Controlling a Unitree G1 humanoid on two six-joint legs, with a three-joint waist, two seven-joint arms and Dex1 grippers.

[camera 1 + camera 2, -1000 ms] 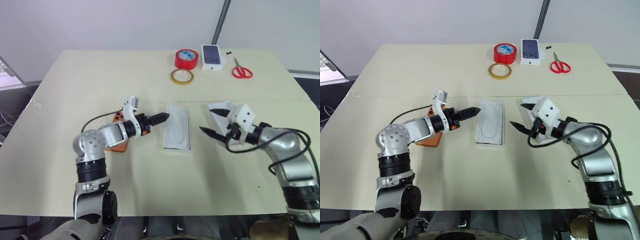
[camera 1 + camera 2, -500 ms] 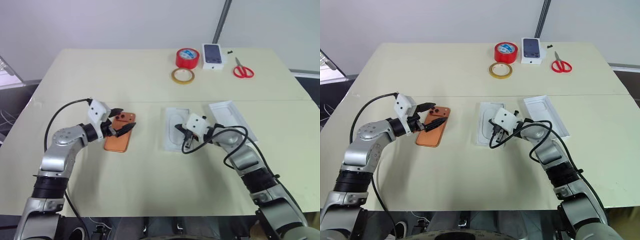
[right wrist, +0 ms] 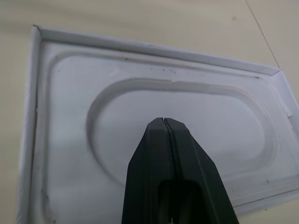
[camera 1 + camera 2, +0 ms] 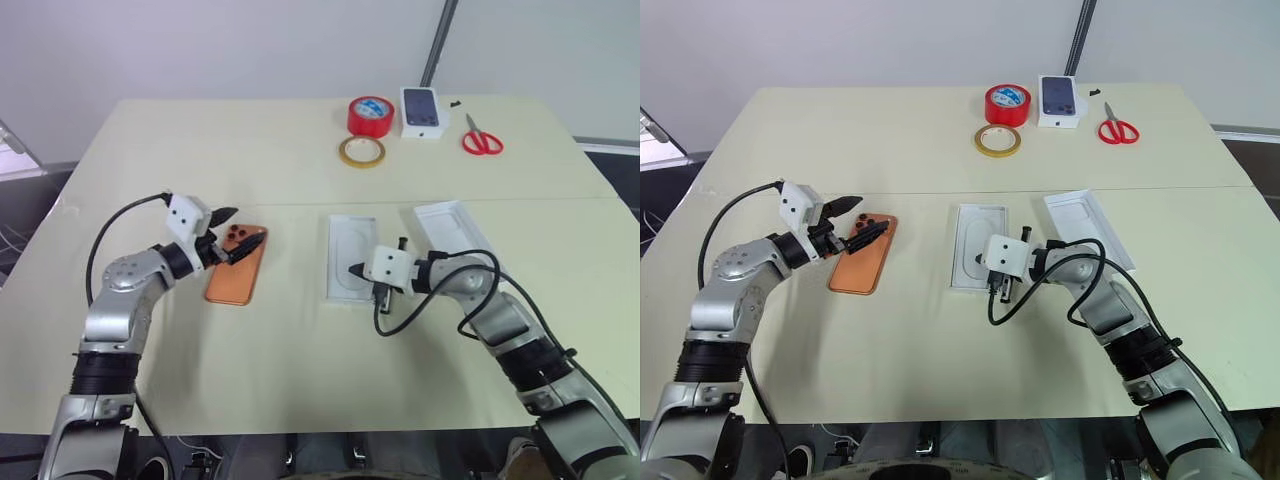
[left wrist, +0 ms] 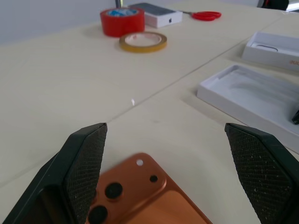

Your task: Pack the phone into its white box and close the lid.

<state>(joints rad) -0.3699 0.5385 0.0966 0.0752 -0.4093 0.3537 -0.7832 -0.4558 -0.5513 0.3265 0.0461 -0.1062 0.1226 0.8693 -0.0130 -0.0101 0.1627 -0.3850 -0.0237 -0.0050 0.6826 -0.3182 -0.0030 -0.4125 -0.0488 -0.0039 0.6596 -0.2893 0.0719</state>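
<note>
left gripper (image 4: 236,238): fingers apart — wide gap, holding nothing; hovers over the camera end of the phone, pointing toward the table's middle. In the left wrist view the two fingers (image 5: 86,161) stand either side of the lens cluster, not touching it.
right gripper (image 4: 357,270): fingers pressed together, nothing between them; tip over the flat white insert. In the right wrist view the closed tip sits above the oval recess — contact can't be told.
phone (image 4: 237,266): orange, back up, lying flat on the table on the robot's left side, lenses at the far end. Apart from the insert.
flat white insert (image 4: 979,245): white tray with an oval recess, flat on the table near the middle, between phone and lid.
lid (image 4: 1088,229): white tray with taller walls, open side up, plain white inside; just right of the insert, angled; the right arm's forearm crosses its near end.
white box: can't pick it out as a separate piece — the insert may sit in it, can't tell.
table (image 4: 200,150): pale beige top.
red tape roll (image 4: 372,117): far side of the table.
yellow tape roll (image 4: 363,151): just in front of the red one.
small white box (image 4: 424,111): dark phone printed on top, right of the red roll.
red scissors (image 4: 481,138): right of that small box.
</note>
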